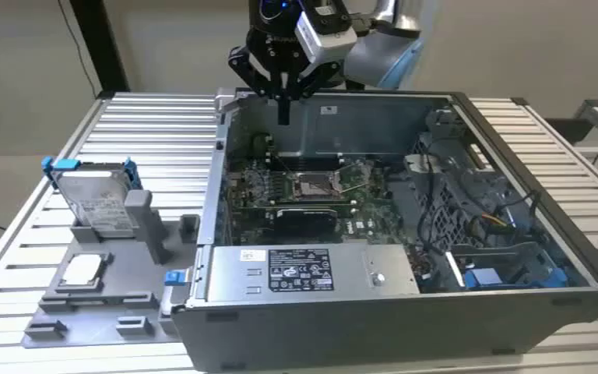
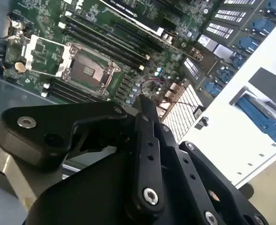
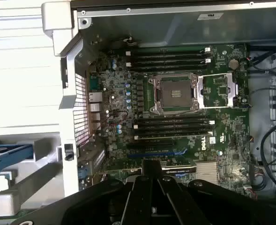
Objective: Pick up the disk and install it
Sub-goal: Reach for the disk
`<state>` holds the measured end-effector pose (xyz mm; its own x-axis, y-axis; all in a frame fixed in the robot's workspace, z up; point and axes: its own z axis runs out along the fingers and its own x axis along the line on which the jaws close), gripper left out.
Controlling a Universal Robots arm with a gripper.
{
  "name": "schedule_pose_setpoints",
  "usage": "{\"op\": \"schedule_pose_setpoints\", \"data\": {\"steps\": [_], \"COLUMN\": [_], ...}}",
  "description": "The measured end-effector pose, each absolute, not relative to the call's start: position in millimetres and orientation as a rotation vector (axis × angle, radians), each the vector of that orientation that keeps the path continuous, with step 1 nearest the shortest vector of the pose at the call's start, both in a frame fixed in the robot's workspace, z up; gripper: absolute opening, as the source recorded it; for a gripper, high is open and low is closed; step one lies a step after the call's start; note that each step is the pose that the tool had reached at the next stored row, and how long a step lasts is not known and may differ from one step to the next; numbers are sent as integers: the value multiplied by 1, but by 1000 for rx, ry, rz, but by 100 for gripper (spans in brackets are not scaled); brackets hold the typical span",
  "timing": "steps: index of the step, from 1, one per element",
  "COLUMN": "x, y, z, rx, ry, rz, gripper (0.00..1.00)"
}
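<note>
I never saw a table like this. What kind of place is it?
Probably a robot lab: a gripper above an open computer case, the disk in a grey holder on a slatted table.

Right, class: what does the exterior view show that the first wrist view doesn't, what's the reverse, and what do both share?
Exterior view: the labelled face of the disk upright in the grey holder, and the labelled grey box inside the computer case. First wrist view: the round coin battery on the motherboard. Both: the open processor socket and the shut hand above the board.
</note>
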<state>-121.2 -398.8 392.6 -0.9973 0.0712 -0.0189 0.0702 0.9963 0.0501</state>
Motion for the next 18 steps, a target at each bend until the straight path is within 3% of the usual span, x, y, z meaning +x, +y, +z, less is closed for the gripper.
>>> {"op": "schedule_pose_setpoints", "data": {"steps": [18], "x": [-131], "y": [-399], "z": [393], "rx": [105], "ry": [3117], "rz": [74], "gripper": [0]}}
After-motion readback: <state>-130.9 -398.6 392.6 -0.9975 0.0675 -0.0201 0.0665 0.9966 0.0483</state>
